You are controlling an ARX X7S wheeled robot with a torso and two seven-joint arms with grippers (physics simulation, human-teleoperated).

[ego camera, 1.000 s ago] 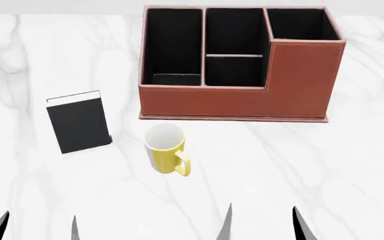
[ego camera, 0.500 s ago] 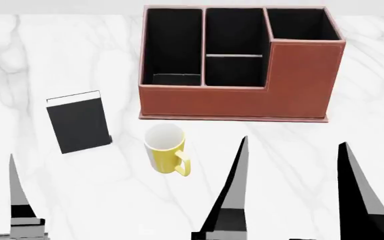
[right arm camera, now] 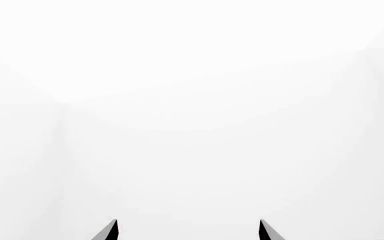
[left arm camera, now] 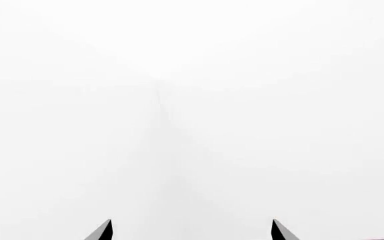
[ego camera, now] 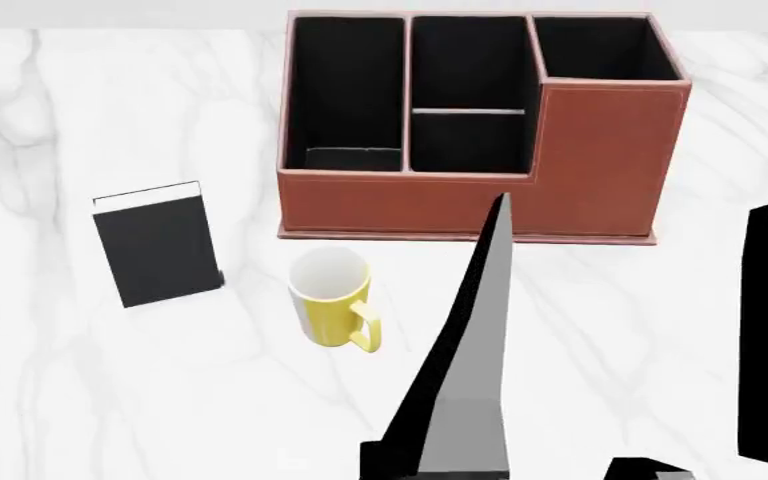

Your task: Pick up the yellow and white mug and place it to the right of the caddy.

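The yellow and white mug (ego camera: 332, 297) stands upright on the marble table, its handle toward me and to the right. The reddish-brown caddy (ego camera: 607, 150) stands just behind it, its compartments showing nothing inside. My right gripper (ego camera: 632, 201) is open and empty, its two dark fingers raised high in the head view, right of the mug and in front of the caddy's right half. In the right wrist view only its tips (right arm camera: 188, 220) show, against blank white. My left gripper (left arm camera: 192, 220) is out of the head view; its wrist view shows two spread tips and nothing between them.
A small black upright slab (ego camera: 157, 250) with a white top edge stands left of the mug. The white marble table (ego camera: 77, 120) extends left of the caddy and to its right (ego camera: 744, 150).
My right gripper's fingers have risen much higher and larger in the head view. The left finger seen half a second ago has left the view. Mug, caddy and slab have not moved.
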